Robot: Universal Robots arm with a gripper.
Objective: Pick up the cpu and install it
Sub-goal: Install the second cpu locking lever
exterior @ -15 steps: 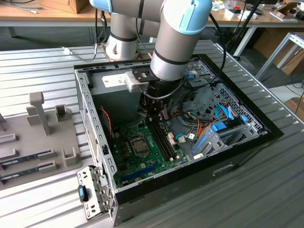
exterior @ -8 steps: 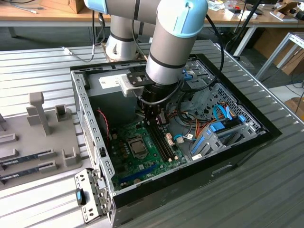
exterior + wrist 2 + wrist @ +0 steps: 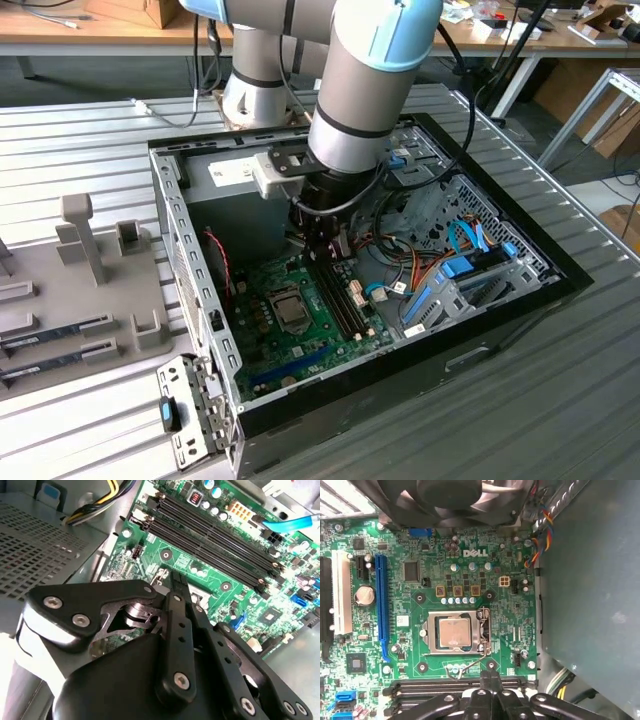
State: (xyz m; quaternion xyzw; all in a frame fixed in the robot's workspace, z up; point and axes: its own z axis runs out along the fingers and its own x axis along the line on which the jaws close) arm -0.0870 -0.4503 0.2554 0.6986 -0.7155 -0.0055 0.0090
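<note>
The cpu (image 3: 454, 632), a small square chip with a silver-grey top, lies in the metal-framed socket (image 3: 431, 649) on the green motherboard (image 3: 510, 610). A thin wire lever (image 3: 485, 642) runs along one side of the socket. My gripper (image 3: 490, 678) hangs just above the board beside the socket, between it and the black memory slots (image 3: 420, 686). Its two black fingers are pressed together with nothing between them. In the second wrist view the gripper (image 3: 178, 582) points down at the board. In the exterior view the gripper (image 3: 328, 255) reaches into the open computer case, beyond the socket (image 3: 292, 308).
The case walls (image 3: 180, 250) ring the board. A black fan (image 3: 450, 500) and coloured cables (image 3: 542, 525) stand near the socket. A blue slot (image 3: 382, 600) runs along the board. Blue drive brackets (image 3: 450, 280) sit at the exterior view's right. A grey tray (image 3: 70, 300) with memory sticks lies left.
</note>
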